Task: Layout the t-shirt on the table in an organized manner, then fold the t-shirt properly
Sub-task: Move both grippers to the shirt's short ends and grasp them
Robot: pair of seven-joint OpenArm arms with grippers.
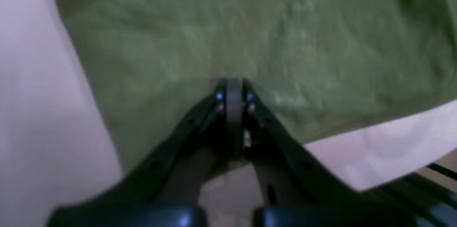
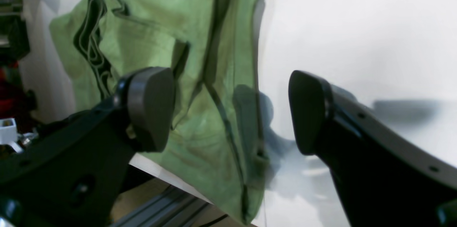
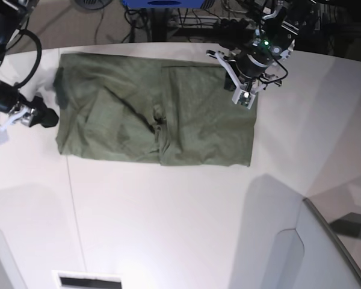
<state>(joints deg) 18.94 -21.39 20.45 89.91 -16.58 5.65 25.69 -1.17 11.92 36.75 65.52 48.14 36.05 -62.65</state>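
We see the t-shirt point(image 3: 150, 120) as soft matt cloth, olive-green, creased and slightly fuzzy in the wrist views, with darker folds along its seams. The table point(image 3: 168, 211) looks smooth, white and faintly glossy, throwing back soft reflections and shadows, crossed by thin seam lines. The right gripper point(image 2: 232, 112) has matt black plastic-looking arms and smooth, dull grey pads point(image 2: 151, 105) that look like rubber. The left gripper point(image 1: 234, 84) is the same dark matt stuff, with small shiny screw heads near its tip. The panel point(image 3: 325, 253) looks smooth, pale grey
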